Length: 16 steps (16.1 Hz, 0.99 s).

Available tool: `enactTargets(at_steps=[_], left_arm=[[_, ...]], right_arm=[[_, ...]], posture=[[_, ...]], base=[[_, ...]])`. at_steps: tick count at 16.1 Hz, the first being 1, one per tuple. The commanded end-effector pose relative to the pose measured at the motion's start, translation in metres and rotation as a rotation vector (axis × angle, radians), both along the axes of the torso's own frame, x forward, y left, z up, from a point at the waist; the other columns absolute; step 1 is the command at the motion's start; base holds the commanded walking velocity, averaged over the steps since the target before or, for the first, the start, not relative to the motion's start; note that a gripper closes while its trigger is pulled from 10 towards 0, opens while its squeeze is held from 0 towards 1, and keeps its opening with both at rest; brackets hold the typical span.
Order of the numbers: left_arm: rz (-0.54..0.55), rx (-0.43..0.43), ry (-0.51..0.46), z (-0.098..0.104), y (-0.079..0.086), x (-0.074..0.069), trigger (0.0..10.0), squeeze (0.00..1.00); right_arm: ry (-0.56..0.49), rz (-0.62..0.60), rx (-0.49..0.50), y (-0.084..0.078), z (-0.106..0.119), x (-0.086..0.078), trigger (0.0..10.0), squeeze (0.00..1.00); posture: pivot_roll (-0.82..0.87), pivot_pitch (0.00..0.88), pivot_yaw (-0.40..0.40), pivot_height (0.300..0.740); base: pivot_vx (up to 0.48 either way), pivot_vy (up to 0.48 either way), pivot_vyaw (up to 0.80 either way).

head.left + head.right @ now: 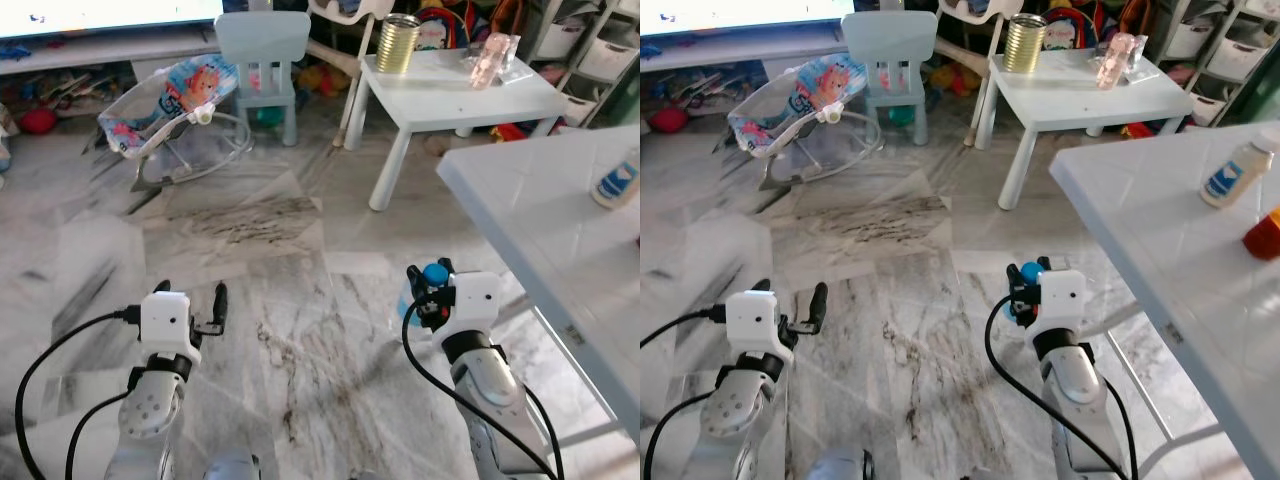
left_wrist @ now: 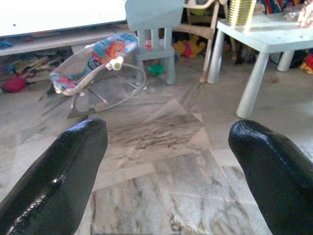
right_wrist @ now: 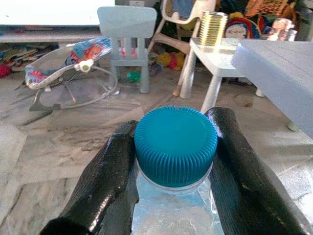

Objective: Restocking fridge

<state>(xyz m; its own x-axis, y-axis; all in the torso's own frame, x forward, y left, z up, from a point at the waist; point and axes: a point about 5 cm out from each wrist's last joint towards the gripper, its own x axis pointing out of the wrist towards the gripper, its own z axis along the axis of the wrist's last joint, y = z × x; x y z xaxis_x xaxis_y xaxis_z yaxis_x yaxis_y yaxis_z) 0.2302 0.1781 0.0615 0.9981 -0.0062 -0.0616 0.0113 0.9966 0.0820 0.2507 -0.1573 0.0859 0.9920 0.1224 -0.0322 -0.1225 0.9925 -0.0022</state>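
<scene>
underfoot: veined marble floor (image 1: pixel 300 330); white table (image 1: pixel 540 220) right.

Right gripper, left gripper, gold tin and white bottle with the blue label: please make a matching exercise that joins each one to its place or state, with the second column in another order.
Column one:
1. right gripper
2. left gripper
3. gold tin
4. white bottle with blue label

Column two:
A. stands on the small white table
B. open, nothing between its fingers
C. lies on the large white table
D. shut on the neck of the bottle with the blue cap

Pairs: 1-D, 2-B, 3-A, 4-C
</scene>
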Motion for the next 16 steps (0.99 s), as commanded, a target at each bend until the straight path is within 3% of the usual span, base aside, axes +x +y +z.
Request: enactTargets(at_steps=[1, 8, 16], left_arm=[[-0.006, 0.000, 0.004, -0.0014, -0.0010, -0.0003, 10.0, 0.00], [-0.021, 0.002, -0.007, -0.0009, -0.0009, -0.0001, 10.0, 0.00], [-0.017, -0.017, -0.011, -0.0001, -0.0011, 0.0013, 10.0, 0.00]], right_arm=[[-0.022, -0.012, -0.016, -0.0042, 0.0042, 0.0005, 10.0, 0.00], [-0.020, -0.015, -0.007, -0.0029, 0.0043, 0.0006, 10.0, 0.00], [-0.016, -0.014, -0.011, -0.0024, 0.0033, 0.0002, 10.0, 0.00]], posture=[[0.13, 0.061, -0.054, 0.740], [0.13, 0.062, -0.052, 0.740], [0.13, 0.062, -0.052, 0.740]], base=[[0.000, 0.000, 0.00], [0.211, 0.000, -0.23], [0.469, 0.000, 0.00]])
